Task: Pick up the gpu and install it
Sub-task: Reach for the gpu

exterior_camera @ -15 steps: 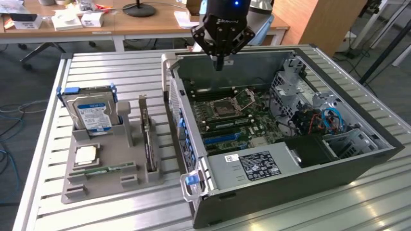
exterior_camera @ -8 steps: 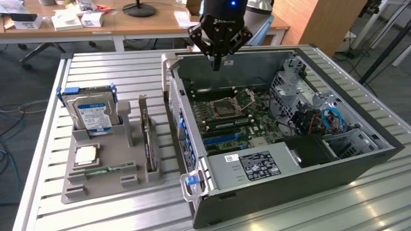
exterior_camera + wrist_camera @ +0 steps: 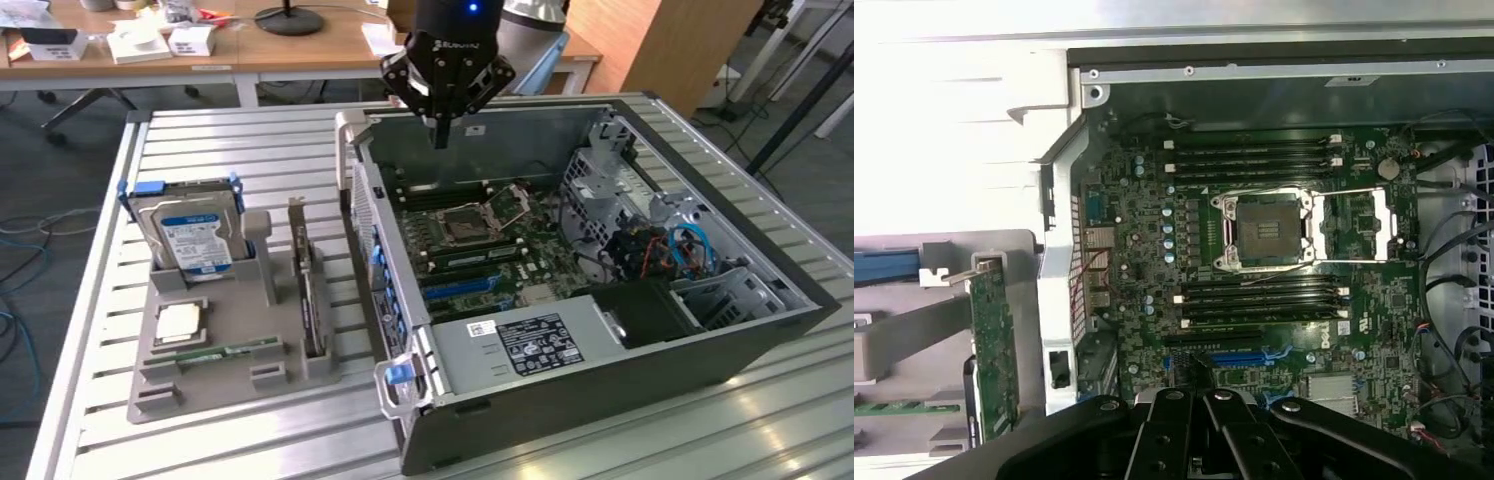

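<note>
The gpu (image 3: 310, 295) stands on its edge in a slot of the grey holder (image 3: 220, 385), at the exterior view's left of the open computer case (image 3: 747, 330). In the wrist view the gpu (image 3: 994, 350) shows a green board face with its metal bracket at one end. My gripper (image 3: 441, 138) hangs above the back part of the case, over the motherboard (image 3: 487, 245), well apart from the gpu. Its fingers are shut together, pointing down, with nothing between them. In the wrist view my gripper (image 3: 1204, 405) shows at the bottom edge, by the blue card slot (image 3: 1249, 355).
A silver hard drive (image 3: 198, 235), a processor chip (image 3: 178, 322) and a green memory stick (image 3: 214, 352) also rest on the holder. The case wall (image 3: 367, 250) stands between holder and motherboard. Cables and drive cages (image 3: 667, 250) fill the case's far side. A desk (image 3: 200, 45) lies behind.
</note>
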